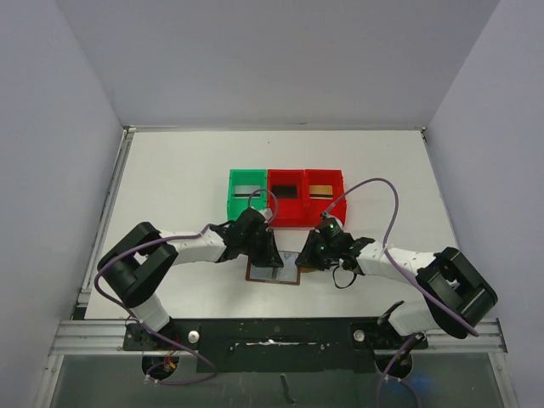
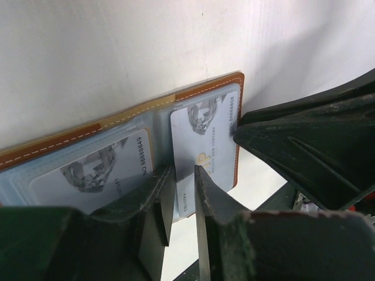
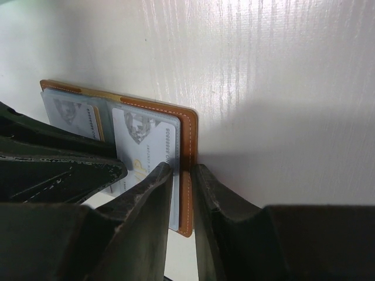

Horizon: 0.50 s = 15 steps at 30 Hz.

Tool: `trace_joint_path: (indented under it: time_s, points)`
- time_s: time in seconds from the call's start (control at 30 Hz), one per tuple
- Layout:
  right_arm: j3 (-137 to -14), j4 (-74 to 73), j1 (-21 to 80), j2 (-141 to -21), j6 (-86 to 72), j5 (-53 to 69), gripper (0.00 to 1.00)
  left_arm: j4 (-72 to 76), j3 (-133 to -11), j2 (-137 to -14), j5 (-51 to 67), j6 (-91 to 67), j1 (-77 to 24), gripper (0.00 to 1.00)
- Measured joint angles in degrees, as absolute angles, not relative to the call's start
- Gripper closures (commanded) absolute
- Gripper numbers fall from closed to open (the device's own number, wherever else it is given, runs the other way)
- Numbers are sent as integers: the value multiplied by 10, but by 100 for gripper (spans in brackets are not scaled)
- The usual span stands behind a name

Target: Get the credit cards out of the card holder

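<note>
The open brown leather bifold card holder (image 3: 188, 132) lies flat under both grippers. My left gripper (image 2: 183, 174) is nearly closed at a thin grey plastic credit card's (image 2: 202, 129) near edge; I cannot tell whether it grips. My right gripper (image 3: 183, 170) is narrowly open astride the holder's rim. The card looks stiff and slick, so I'd pinch its exposed edge.

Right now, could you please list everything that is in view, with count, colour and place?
table: one, white, under everything
bins: three, one green and two red, in a row behind the wallet
wallet: one, brown with pale blue-grey pockets, lying open between the grippers
cards: two seen, pale grey, one in each inner pocket
cables: two, purple, looping along the arms
left gripper: one, black, fingers close together at the right-hand card's near edge
right gripper: one, black, fingers close together at the wallet's right edge
</note>
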<state>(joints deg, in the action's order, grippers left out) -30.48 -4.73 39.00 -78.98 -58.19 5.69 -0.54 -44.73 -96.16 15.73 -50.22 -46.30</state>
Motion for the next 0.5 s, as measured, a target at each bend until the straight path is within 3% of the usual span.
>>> trace_joint_path:
  time_s: [0.13,0.3,0.5]
  points:
    - [-305,-43,387,-793,-579,65,78,22,-433,-962,167,-523,-459,86]
    - [-304,-39,386,-795,-578,67,78,69,-406,-962,181,-555,-453,100]
    - [-302,-35,382,-795,-576,67,79,114,-383,-962,192,-592,-449,100]
